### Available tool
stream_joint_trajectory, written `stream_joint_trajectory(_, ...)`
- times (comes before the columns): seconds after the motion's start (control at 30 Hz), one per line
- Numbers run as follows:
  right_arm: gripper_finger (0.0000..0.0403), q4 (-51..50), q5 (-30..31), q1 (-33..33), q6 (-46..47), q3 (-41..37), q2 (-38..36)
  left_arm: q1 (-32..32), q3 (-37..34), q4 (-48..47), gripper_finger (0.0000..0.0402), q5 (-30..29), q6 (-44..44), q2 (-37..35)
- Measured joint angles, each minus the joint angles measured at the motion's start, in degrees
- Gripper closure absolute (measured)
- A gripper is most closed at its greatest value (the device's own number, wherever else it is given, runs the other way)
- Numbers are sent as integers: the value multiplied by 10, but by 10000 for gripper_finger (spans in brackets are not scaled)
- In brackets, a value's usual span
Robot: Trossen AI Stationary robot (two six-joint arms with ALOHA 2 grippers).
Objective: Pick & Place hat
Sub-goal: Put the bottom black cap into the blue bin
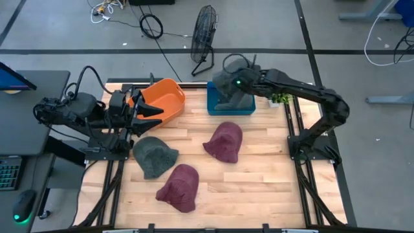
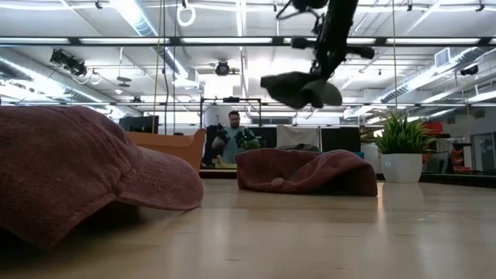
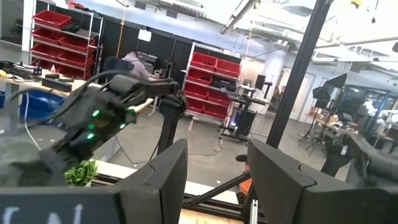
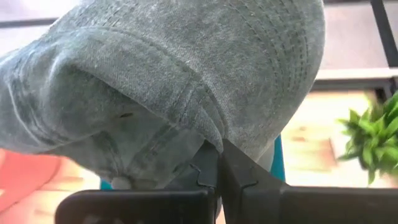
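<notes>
A grey hat [image 1: 225, 87] hangs from my right gripper [image 4: 219, 149] above the blue bin [image 1: 212, 107] at the table's far edge. In the low view the hat [image 2: 302, 89] is high in the air. Three more hats lie flat on the wood: a grey-green one [image 1: 154, 155], a maroon one [image 1: 225, 141] and a second maroon one [image 1: 179, 186]. My left gripper [image 1: 154, 111] is open and holds nothing. It waits at the table's left side beside the orange bin [image 1: 165, 97]. My right gripper pinches the grey hat between its two shut fingers at a stitched seam fold [image 4: 208, 134] of the cloth. The hat is lifted clear over the blue bin and bulges slack around the fingers. One layer or several, I cannot tell.
A small potted plant [image 1: 280, 99] stands at the far right, next to the blue bin. The orange bin sits at the far left. The middle of the table is taken up by the three hats. Bare wood shows along the right side [image 1: 272, 168]. A person [image 2: 231, 139] sits beyond the table.
</notes>
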Motion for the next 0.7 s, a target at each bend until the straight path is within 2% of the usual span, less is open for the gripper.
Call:
stream_joint_trajectory(0.27,401,25,-57,-7,49,0,92,0,0,5,228,0,-8,0)
stream_joint_trajectory(0.4,401,31,-73,-12,109,0,132,0,0,6,228,0,-8,0)
stream_joint_trajectory(0.53,401,20,-77,-23,196,0,150,0,0,17,228,0,-8,0)
stream_joint_trajectory(0.7,397,25,-71,-35,244,0,150,0,0,22,228,0,-8,0)
